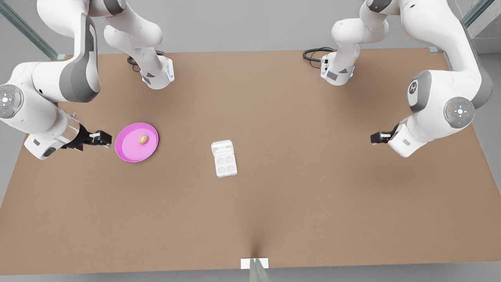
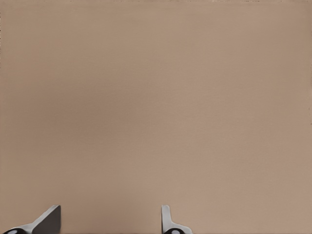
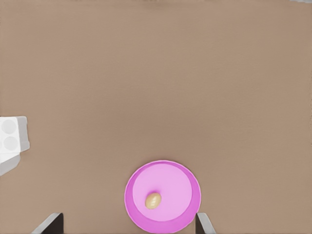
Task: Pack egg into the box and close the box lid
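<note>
With the egg point(image 1: 143, 139) on the plate point(image 1: 127, 150) at the front view's left and the box point(image 1: 224, 158) centre, lid point(image 1: 222, 148) open, the right gripper point(image 1: 98, 138) spread beside the plate should descend squarely over the egg, while the left gripper point(image 1: 376, 137), also spread, waited far right.

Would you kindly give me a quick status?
Right end effector open beside pink plate. Left end effector open, waiting. Egg on plate; box open.

Bare bench point(image 1: 313, 188) lies all around the box point(image 1: 224, 158), whose lid point(image 1: 222, 148) lies flat open, while the pink plate point(image 1: 129, 150) sits well apart toward the front view's left, right beside the right pincer point(image 1: 106, 138), with nothing over the egg point(image 1: 143, 139).
</note>
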You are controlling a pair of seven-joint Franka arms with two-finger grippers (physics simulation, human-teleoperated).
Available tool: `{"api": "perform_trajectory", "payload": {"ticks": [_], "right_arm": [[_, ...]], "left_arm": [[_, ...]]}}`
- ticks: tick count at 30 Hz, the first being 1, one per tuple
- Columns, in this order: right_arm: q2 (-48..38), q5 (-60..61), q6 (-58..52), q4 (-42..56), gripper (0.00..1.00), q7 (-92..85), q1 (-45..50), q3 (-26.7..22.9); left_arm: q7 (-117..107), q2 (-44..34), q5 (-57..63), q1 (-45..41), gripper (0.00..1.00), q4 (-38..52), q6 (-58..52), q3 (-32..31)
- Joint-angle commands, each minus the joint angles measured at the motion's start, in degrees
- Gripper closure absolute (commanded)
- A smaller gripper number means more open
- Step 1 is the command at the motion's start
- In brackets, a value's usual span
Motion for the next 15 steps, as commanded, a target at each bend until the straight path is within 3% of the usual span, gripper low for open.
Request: {"api": "perform_trajectory", "payload": {"ticks": [1, 6, 8, 9, 10, 14, 15], "right_arm": [[0.64, 0.07, 2.89, 0.33, 0.0, -3.83, -0.01, 0.0], [6.35, 0.07, 0.69, -1.59, 0.0, -3.74, -0.27, 0.0], [2.41, 0.07, 2.01, -9.49, 0.0, -4.18, -0.27, 0.0], [-1.29, 0.07, 8.07, -16.8, 0.0, -4.1, -0.54, 0.0], [-0.07, -0.37, 9.57, -18.91, 0.0, -4.27, -0.71, 0.0], [6.79, 1.21, 6.24, -16.53, 0.0, -4.18, -5.98, 0.0], [6.88, 1.56, 13.32, -19.69, 0.0, -4.01, -6.51, 0.43]], "left_arm": [[-4.04, -0.07, 0.21, -0.2, 0.0, -0.06, 4.7, -0.02], [-0.97, 0.19, 0.21, -0.2, 0.0, 0.64, -0.05, -3.01], [-1.23, 0.2, 0.21, -0.46, 0.0, 0.9, 0.48, -3.01], [-1.14, 0.63, 0.12, -0.64, 0.0, 0.99, 0.83, -3.01], [-0.79, 0.72, 0.21, -0.73, 0.0, 0.82, 1.01, -3.01], [-0.53, 0.9, 2.67, -1.96, 0.0, 0.81, 1.09, -3.1], [-0.44, 0.81, 2.67, -1.87, 0.0, 0.9, 1.01, -3.1]]}}
